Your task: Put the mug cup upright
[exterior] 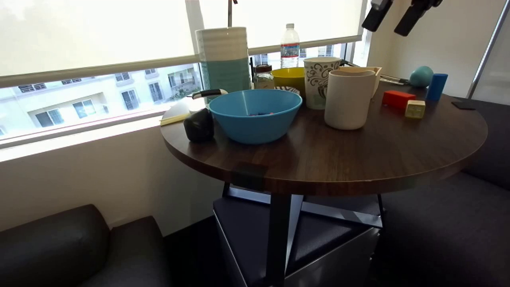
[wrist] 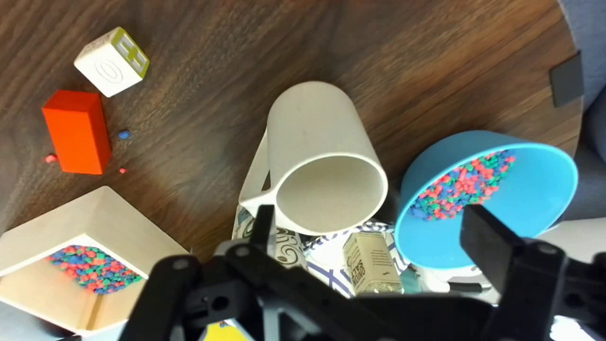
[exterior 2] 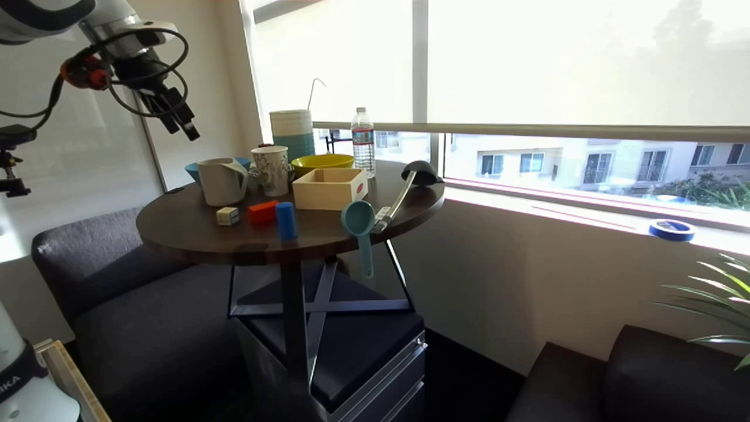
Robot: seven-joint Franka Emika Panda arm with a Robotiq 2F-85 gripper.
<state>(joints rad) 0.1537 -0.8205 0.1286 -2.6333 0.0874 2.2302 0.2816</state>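
Observation:
The cream-beige mug cup (exterior: pixel 347 101) stands upright on the round brown table, with its mouth up; it also shows in an exterior view (exterior 2: pixel 220 184) with its handle visible. In the wrist view the mug (wrist: pixel 315 125) shows its outer wall, its open mouth and its handle on the left. My gripper (exterior: pixel 386 28) is open with nothing between its fingers, high above the table and apart from the mug. It also shows in an exterior view (exterior 2: pixel 183 130), above the mug and tilted downward. In the wrist view its fingers (wrist: pixel 369 222) are wide apart.
A blue bowl (exterior: pixel 255 119) with coloured bits stands beside the mug. The patterned paper cup (exterior: pixel 314 87), yellow bowl (exterior 2: pixel 322 163) and water bottle (exterior 2: pixel 362 146) stand close by. A wooden box (wrist: pixel 118 222), red block (wrist: pixel 75 135), letter cube (wrist: pixel 111 64) and blue cylinder (exterior 2: pixel 286 221) are on the handle side.

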